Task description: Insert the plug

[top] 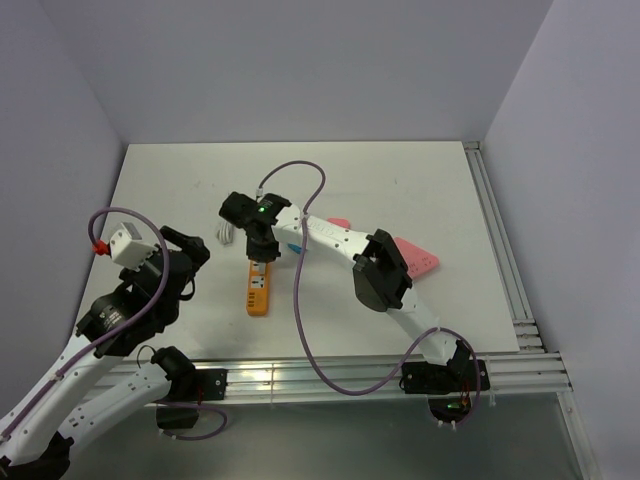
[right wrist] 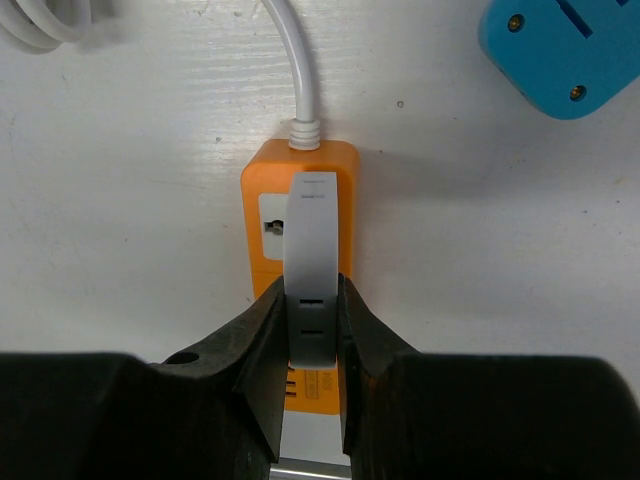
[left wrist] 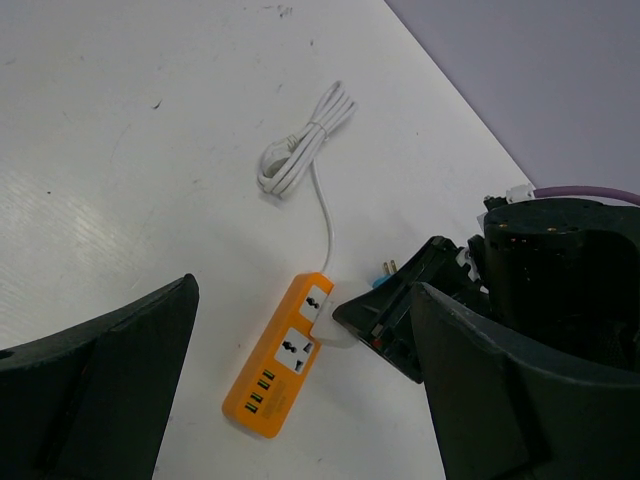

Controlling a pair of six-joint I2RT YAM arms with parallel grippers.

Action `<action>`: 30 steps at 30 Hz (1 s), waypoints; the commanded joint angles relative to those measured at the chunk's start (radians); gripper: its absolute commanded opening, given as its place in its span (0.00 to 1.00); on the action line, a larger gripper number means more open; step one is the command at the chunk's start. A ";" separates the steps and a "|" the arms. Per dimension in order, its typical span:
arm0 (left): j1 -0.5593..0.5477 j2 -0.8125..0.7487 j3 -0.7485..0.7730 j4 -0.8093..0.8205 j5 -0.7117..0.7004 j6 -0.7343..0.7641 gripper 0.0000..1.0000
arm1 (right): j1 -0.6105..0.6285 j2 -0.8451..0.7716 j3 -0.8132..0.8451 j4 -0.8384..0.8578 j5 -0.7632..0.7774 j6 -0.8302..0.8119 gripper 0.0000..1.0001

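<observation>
Top external view showed two arms over one white table (top: pixel 400 190). On it lay one orange power strip (top: pixel 258 290), one pink triangular block (top: pixel 418 257) right of centre, and one coil of white cord (top: pixel 228 236) just left of the right arm's wrist. There were two loose plugs: a white plug (right wrist: pixel 312 230) and the plug (right wrist: pixel 565 50), bright blue.

The strip showed two sockets and a row of small green ports in the left wrist view. Its cord ran up the frame to the coil.

The right gripper (right wrist: pixel 312 290) sat at the bottom centre of the right wrist view. Its jaws were drawn in narrow and clamped on the white plug, which was seen edge-on. That plug stood against the strip's face near the cord end. Whether its pins were in a socket could not be told.

The blue plug lay free on the table in the upper right corner of the same view, apart from the strip and touched by neither gripper. The left gripper (left wrist: pixel 305 288) hung above the table with its fingers (left wrist: pixel 100 390) spread wide, holding nothing.
</observation>
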 commanded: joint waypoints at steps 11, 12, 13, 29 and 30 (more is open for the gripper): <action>-0.003 -0.028 0.008 -0.029 0.001 -0.019 0.93 | 0.011 -0.033 -0.041 0.115 -0.025 0.000 0.29; -0.004 -0.031 0.008 -0.028 0.003 -0.021 0.93 | 0.011 -0.035 -0.038 0.120 -0.026 -0.001 0.31; -0.003 -0.028 0.009 -0.029 0.003 -0.019 0.93 | 0.009 -0.038 -0.030 0.120 -0.026 -0.001 0.33; -0.003 -0.007 -0.002 -0.034 0.023 -0.039 0.93 | 0.008 -0.124 -0.101 0.162 -0.046 -0.013 0.49; -0.003 -0.006 -0.002 -0.035 0.021 -0.042 0.93 | 0.006 -0.130 -0.108 0.165 -0.048 -0.013 0.49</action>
